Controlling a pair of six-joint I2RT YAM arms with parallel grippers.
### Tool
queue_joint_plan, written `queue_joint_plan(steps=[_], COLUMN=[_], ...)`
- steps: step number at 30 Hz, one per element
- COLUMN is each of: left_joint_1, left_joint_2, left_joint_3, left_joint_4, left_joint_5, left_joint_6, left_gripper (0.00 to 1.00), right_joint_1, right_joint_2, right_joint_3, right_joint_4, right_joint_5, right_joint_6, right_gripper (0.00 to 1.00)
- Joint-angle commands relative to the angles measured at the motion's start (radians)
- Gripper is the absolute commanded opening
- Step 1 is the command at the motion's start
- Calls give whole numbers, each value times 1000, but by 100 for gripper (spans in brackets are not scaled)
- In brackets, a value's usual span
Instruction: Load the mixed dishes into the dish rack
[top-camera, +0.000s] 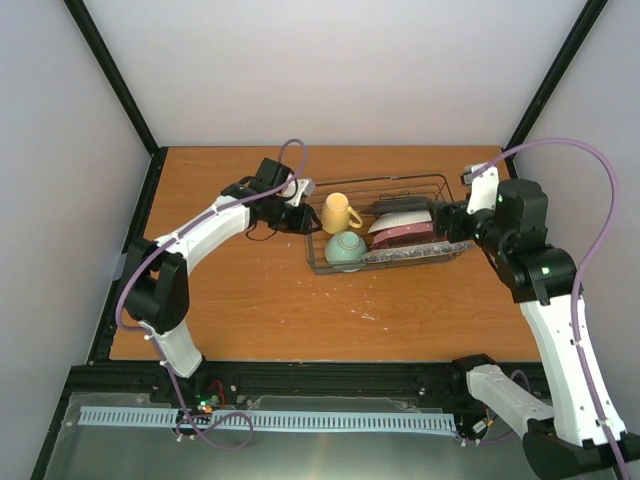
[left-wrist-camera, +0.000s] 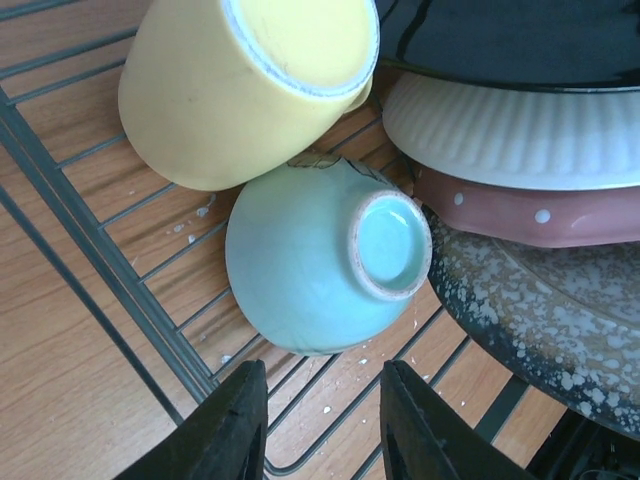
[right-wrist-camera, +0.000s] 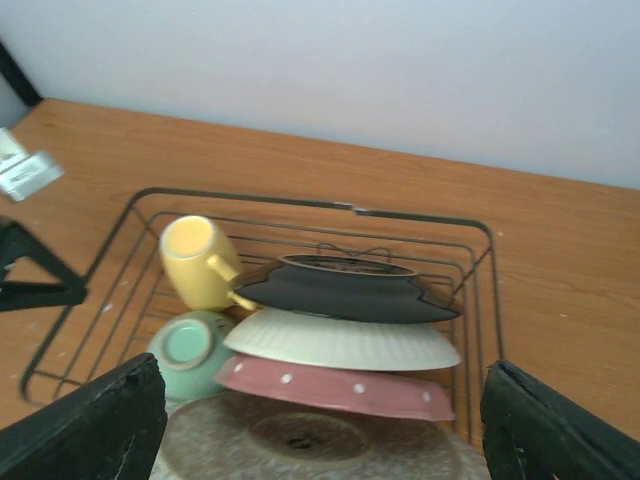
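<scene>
mug, bowl, plates inside dish rack near tabletop's far edge. left gripper part-spread, empty, at rack's left end; right gripper spread wide at right end.

A wooden table of orange-brown grain is seen across the middle of the top view. One thing is set directly on it: a black wire rack, right of centre, toward the upper edge. A few white specks are scattered just below the rack.

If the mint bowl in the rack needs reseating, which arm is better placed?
Probably left: the left gripper, partly open, is right by the bowl; the right gripper sits at the rack's other end, behind the plates.
</scene>
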Motion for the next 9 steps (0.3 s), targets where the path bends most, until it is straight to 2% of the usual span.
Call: queue_joint_plan(steps=[1, 6, 9], left_joint_1=[-5, -4, -5], left_joint_2=[16, -7, -25], left_joint_3=[60, 50, 50], left_joint_4=[2, 27, 49], left_joint_5=[-14, -32, -38], left_joint_6=[-11, -11, -13], left_gripper=[32, 33, 38], right_joint_1=[-6, -6, -6], right_joint_2=[-95, -159, -188], right_joint_3=[-63, -108, -108], right_joint_4=[61, 97, 108], right_joint_5=[-117, -19, 19], right_joint_6=[35, 63, 62], right_gripper=[85, 82, 84])
